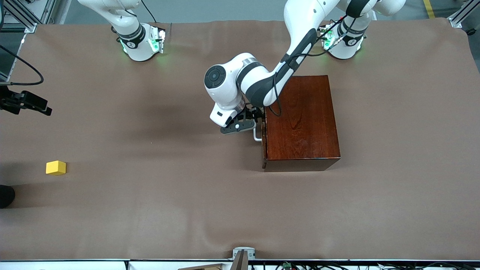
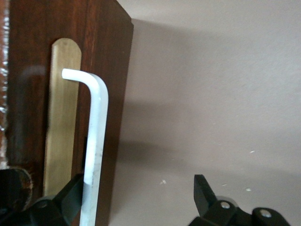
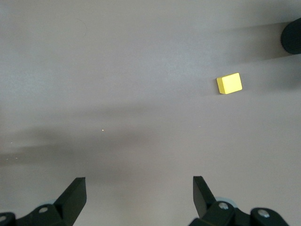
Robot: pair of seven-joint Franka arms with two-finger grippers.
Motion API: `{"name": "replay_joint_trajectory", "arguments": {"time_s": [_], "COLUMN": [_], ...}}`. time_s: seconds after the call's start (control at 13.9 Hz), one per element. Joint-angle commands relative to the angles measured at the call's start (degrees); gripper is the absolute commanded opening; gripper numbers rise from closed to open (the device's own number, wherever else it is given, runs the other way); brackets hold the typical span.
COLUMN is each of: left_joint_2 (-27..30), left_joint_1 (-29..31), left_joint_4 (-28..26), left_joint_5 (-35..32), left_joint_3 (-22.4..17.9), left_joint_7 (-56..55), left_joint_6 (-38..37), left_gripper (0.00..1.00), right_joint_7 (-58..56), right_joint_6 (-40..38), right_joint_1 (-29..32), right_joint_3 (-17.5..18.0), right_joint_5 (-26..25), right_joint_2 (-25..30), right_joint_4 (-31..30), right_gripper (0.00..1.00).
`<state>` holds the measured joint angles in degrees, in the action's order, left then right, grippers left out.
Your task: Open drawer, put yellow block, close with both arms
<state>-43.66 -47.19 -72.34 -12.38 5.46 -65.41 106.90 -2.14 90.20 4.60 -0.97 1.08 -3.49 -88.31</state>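
The dark mahogany cabinet [image 1: 303, 120] stands toward the left arm's end of the table. Its drawer front [image 2: 33, 117] looks shut, with the white bar handle [image 1: 257, 135] facing the right arm's end. My left gripper [image 1: 247, 122] is open at the handle [image 2: 94, 141]. One finger [image 2: 70, 195] sits between the bar and the drawer front, and the other [image 2: 204, 193] is well clear of it. The yellow block [image 1: 56, 167] lies on the table at the right arm's end. My right gripper [image 1: 41, 107] is open and empty over the table, apart from the block [image 3: 229, 84].
A brown cloth [image 1: 168, 195] covers the whole table. A dark round object [image 1: 5, 195] sits at the table's edge, nearer the front camera than the block, and also shows in the right wrist view [image 3: 292, 35]. A metal bracket [image 1: 243, 254] stands at the front edge.
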Motion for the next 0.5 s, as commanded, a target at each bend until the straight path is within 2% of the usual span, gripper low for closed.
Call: {"name": "replay_joint_trajectory", "arguments": {"time_s": [0.0, 0.43], "left_joint_2": [-1.9, -2.5], "left_joint_1": [-1.3, -1.9], "left_joint_4": [2.3, 2.3], "left_joint_5": [-1.2, 0.5], "left_joint_3": [0.6, 0.8], "left_joint_7": [-3.2, -3.2], "left_joint_6": [3.4, 14.3], "left_gripper": [1.00, 1.00], "right_joint_7": [-0.1, -0.1], "right_joint_6": [-0.2, -0.2], "right_joint_1": [-0.3, -0.2], "right_joint_3": [0.0, 0.0], "right_joint_5": [0.6, 0.6], "right_joint_2": [0.1, 0.1], "right_joint_4": [0.4, 0.4], "right_gripper": [1.00, 1.00]}}
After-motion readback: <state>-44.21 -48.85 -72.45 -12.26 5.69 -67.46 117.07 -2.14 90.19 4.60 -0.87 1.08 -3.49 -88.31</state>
